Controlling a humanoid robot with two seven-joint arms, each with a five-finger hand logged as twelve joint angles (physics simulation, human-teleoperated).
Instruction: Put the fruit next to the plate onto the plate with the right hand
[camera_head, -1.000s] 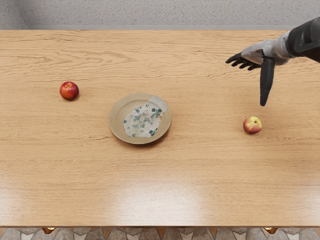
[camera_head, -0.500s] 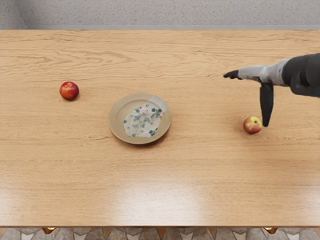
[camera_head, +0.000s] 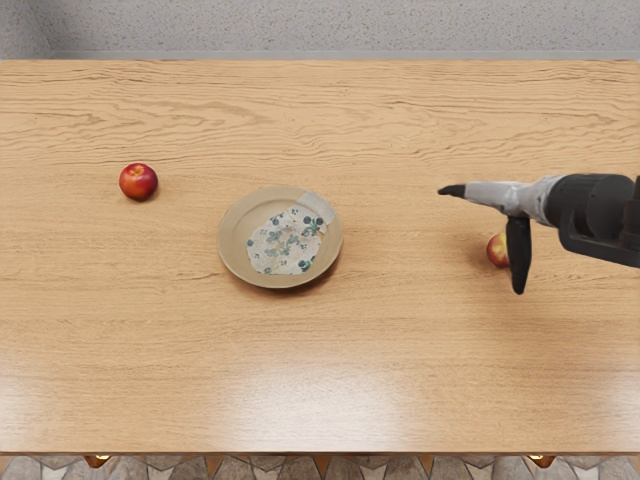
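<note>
I log: table (camera_head: 400, 380) — pale wood, wavy grain; plate (camera_head: 232, 232) — tan rim, white centre speckled green; left apple (camera_head: 138, 181), red; right apple (camera_head: 496, 250), red with yellow; right hand (camera_head: 500, 194), grey, black fingertips (camera_head: 447, 190).

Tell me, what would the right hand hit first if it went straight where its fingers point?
Nothing nearby: the right hand points left over the table, passing behind the plate toward the red apple; height unclear.

No readable text, labels or numbers anywhere — none.
</note>
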